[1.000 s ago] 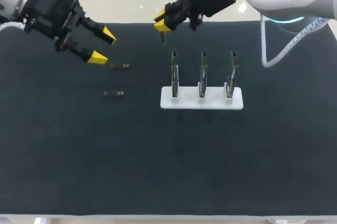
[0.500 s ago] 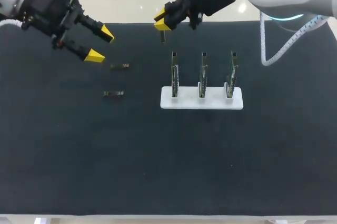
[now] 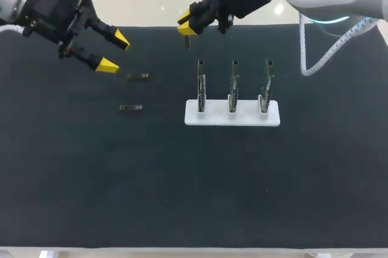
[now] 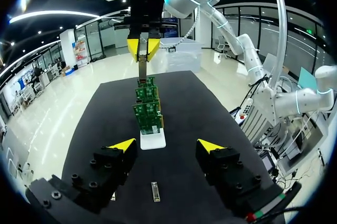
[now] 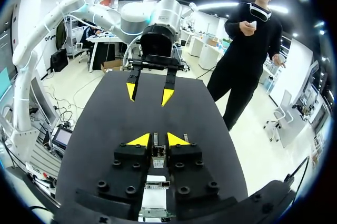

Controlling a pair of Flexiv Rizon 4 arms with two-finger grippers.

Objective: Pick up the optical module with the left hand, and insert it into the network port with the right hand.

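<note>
Hanging from the right hand (image 3: 185,26): one optical module (image 3: 187,42), a slim, dark, metallic bar held upright by its upper end, with its lower end pointing down at the table (image 3: 182,197). It is in the air over the far part of the table, near the left end of a row of circuit boards (image 3: 233,85) and apart from them.

Right hand: clenched on the module, yellow tips pressed to it from two sides.

Left hand (image 3: 114,52): released, tips spread wide with nothing between them, raised over the table's far left.

Two further modules (image 3: 138,76) (image 3: 131,108): the same slim shape with a dull metal sheen, lying flat on the table, apart from each other and near the left hand.

Circuit boards: three, green and thin, standing on edge in a white rectangular base (image 3: 232,115).

Table: matte black, finely textured cover.
</note>
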